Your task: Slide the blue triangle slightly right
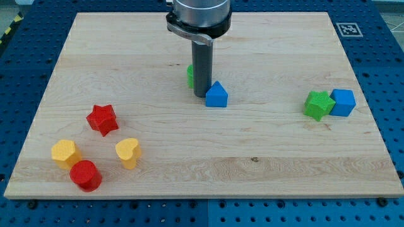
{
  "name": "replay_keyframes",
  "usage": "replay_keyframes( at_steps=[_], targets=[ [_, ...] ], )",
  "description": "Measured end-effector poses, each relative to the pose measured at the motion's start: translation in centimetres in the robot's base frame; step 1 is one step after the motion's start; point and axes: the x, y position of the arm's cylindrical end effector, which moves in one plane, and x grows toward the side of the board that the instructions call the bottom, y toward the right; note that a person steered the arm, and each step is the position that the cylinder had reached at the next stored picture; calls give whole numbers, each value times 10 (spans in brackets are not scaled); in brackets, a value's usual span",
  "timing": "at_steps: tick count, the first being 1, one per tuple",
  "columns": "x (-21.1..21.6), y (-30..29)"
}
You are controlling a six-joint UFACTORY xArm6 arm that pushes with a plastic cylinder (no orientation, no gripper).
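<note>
1. Camera view, the tool: my tip (201,95) ends a plain dark rod with no jaws to part or close, so it clamps on nothing; it stands on the wooden board (265,157) a little above the board's middle.

2. Camera view, the task's thing: the blue triangle (216,95) sits just to the view's right of my tip, touching it or very nearly so; I cannot tell which. I judge this placement deliberate: a push toward the view's right has to start from the block's left face, and the tip stands there.

3. Camera view, behind the rod: a green block (189,75) shows partly at the rod's left edge, its shape hidden. It lies on the far side from the triangle, so it should stay out of a rightward push.

4. Camera view, right side: a green star (318,104) and a blue cube (343,102) touch each other, well apart from the triangle, so a slight slide has free board ahead.

5. Camera view, lower left: a red star (103,119), a yellow hexagon-like block (64,153), a yellow heart (127,152) and a red cylinder (85,175) cluster well apart from the work.
</note>
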Motion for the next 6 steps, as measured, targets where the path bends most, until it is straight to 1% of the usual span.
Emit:
replay_keyframes(
  at_steps=[1, 2, 3, 4, 6],
  targets=[
    [0, -5],
    [0, -36],
    [18, -47],
    [28, -23],
    [28, 41]
  ],
)
